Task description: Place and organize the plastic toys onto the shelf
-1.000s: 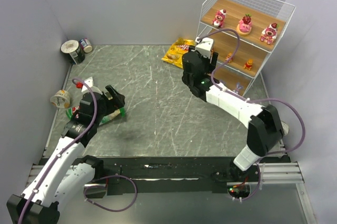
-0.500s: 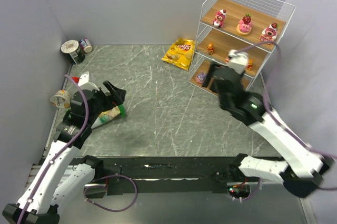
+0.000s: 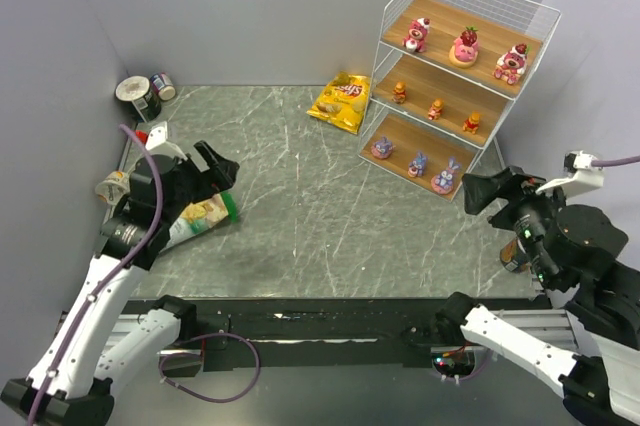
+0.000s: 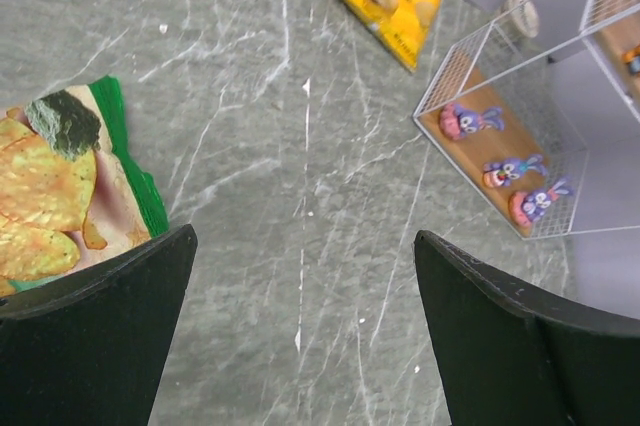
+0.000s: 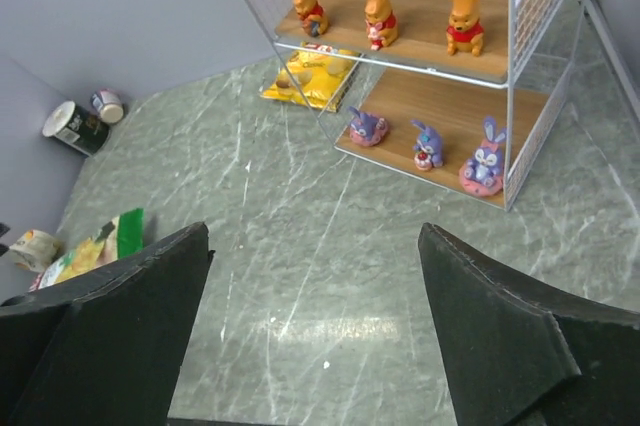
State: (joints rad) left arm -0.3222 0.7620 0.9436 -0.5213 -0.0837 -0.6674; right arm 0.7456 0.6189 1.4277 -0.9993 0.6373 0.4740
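The shelf stands at the back right, a white wire rack with three wooden boards. Three pink-and-red plastic toys sit on its top board, three orange ones on the middle board, and three purple ones on the bottom board. My right gripper hangs open and empty, in front of the shelf and to its right. Its wrist view takes in the orange toys and the purple toys beyond the open gripper. My left gripper is open and empty at the left.
A yellow chip bag lies left of the shelf's foot. A green chip bag lies under my left gripper. Tin cans stand in the back left corner, and a pale round item lies by the left wall. Grey walls enclose the table.
My right arm has drawn back from the shelf to the front right, and its jaws have opened wider. All the shelf's toys now show. The left arm rose slightly, still open.
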